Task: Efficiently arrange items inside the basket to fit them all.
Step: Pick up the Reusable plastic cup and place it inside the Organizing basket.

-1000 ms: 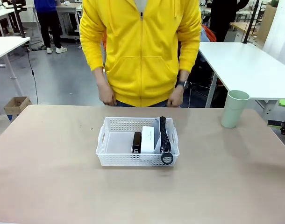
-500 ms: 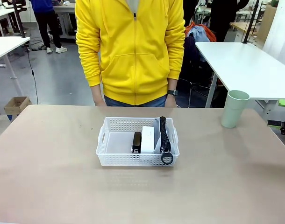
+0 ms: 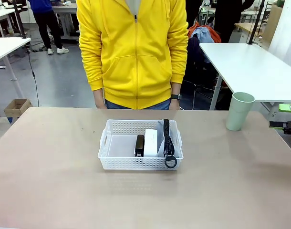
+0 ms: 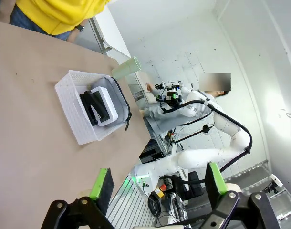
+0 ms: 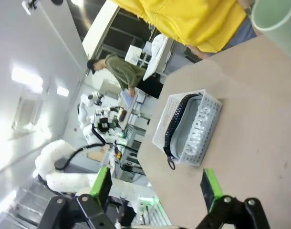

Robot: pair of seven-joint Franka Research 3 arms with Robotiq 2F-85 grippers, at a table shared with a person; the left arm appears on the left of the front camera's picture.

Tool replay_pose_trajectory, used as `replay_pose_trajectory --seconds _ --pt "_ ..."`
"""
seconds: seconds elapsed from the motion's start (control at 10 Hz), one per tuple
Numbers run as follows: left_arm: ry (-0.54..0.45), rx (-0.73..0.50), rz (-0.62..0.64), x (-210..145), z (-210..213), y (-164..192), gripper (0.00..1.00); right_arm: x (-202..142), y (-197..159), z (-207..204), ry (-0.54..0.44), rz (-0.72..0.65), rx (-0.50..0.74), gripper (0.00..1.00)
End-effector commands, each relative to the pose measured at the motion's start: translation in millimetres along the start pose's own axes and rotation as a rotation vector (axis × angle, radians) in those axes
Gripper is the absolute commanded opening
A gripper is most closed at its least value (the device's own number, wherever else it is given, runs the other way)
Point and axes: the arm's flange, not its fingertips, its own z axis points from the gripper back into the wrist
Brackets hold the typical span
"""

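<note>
From the front, the basket [image 3: 136, 163] holds stapler [image 3: 139, 145], box [image 3: 150, 142] and pouch [image 3: 166, 138] side by side; the cup [image 3: 239, 111] stands on the surface [image 3: 50, 167], well apart. Left wrist: left pincer [image 4: 159, 180] spread wide, empty. Right wrist: right pincer [image 5: 156, 183] spread wide, empty.

The left gripper [image 4: 157, 185] hangs with jaws spread wide. At its eleven o'clock lies the basket [image 4: 75, 125], holding the stapler [image 4: 95, 108], white box [image 4: 112, 113] and pouch [image 4: 113, 88]. The cup [image 4: 127, 67] stands at the basket's one o'clock.
</note>
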Motion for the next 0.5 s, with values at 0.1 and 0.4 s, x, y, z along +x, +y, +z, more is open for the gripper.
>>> replay_pose_trajectory --seconds 0.1,0.4 --pt "-0.012 0.000 0.009 0 -2 -3 1.00 25 -34 1 0.024 0.092 -0.090 1.00" --pt "-0.012 0.000 0.009 0 -2 -3 1.00 41 -64 13 0.074 0.229 -0.205 1.00"
